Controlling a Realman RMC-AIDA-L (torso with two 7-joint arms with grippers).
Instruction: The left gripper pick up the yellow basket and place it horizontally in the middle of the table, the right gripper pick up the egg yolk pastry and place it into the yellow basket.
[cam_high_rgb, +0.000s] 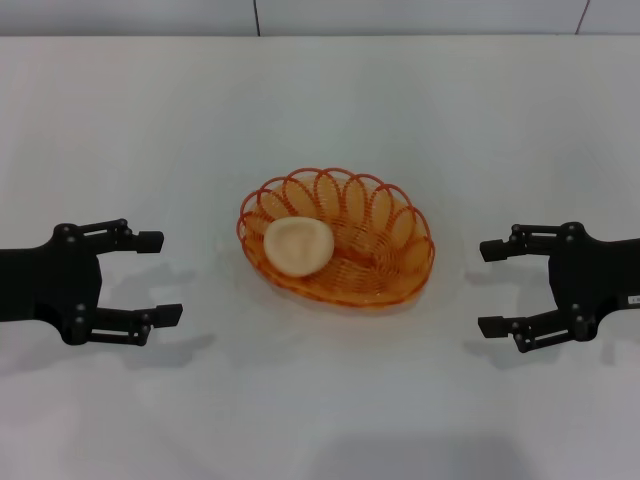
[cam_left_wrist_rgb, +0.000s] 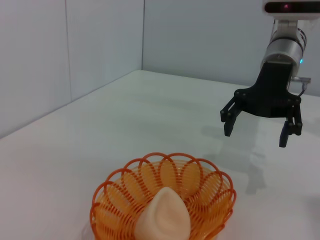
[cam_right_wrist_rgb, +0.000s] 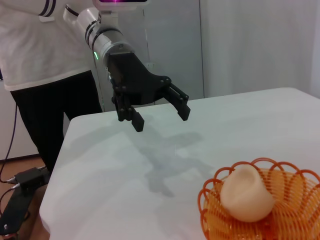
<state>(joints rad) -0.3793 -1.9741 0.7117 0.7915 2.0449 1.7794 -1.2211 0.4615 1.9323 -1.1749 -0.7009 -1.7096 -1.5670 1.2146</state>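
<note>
White tabletop (cam_high_rgb: 320, 110) fills the head view, with a pale wall seam along its far edge. The yellow basket (cam_high_rgb: 375, 250) sits flat near the middle of the worktop, its long axis roughly parallel to the near edge. The egg yolk pastry (cam_high_rgb: 297, 246) rests inside the basket, against the end nearer the left edge.

Status, judged from the layout: both placements appear complete; nothing seems left except parking the arms.

Materials: the basket is an oval of translucent orange wire with a looped, scalloped rim. The pastry is a smooth, matte, cream dome, slightly peaked on one side.

The left gripper (cam_high_rgb: 158, 277) hovers near the left edge, fingers spread wide, holding nothing. The right gripper (cam_high_rgb: 490, 288) hovers near the right edge, likewise wide apart and empty. Both are well apart from the basket.

A person in a white top (cam_right_wrist_rgb: 35, 45) stands beyond the left edge.
</note>
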